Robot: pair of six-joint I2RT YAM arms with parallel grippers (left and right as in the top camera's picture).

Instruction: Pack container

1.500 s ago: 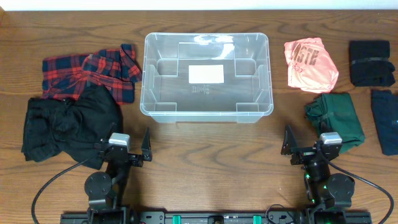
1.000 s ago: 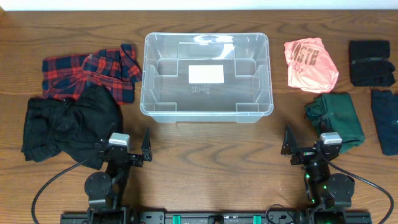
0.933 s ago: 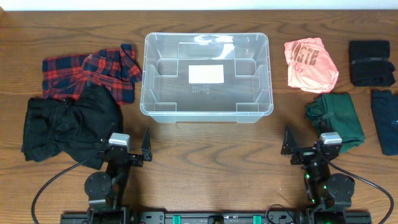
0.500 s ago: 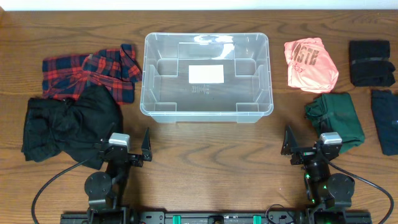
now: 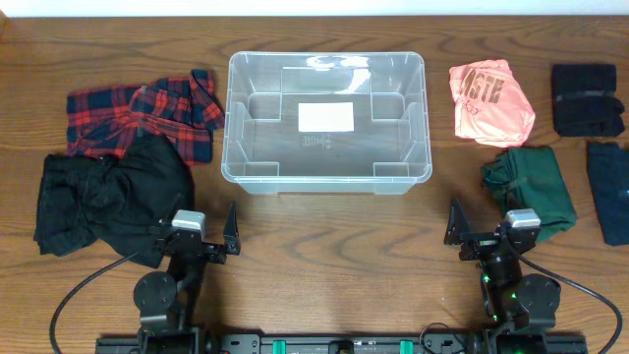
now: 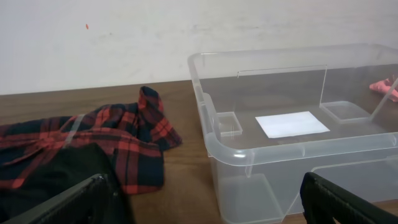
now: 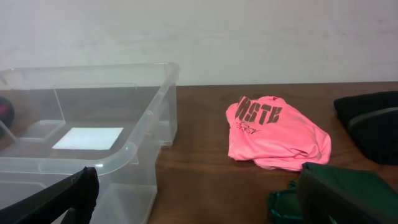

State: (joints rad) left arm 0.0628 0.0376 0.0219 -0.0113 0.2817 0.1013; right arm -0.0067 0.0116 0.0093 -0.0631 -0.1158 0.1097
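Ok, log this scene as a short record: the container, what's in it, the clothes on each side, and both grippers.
container: clear bin, mid-table, upright, no lid
contents: none; only the white label on its bottom
left of it: plaid shirt; black garment nearer the arms
right of it: pink shirt, green garment, black folded item, navy item at the frame's edge
left gripper: open, holding nothing
right gripper: open, holding nothing
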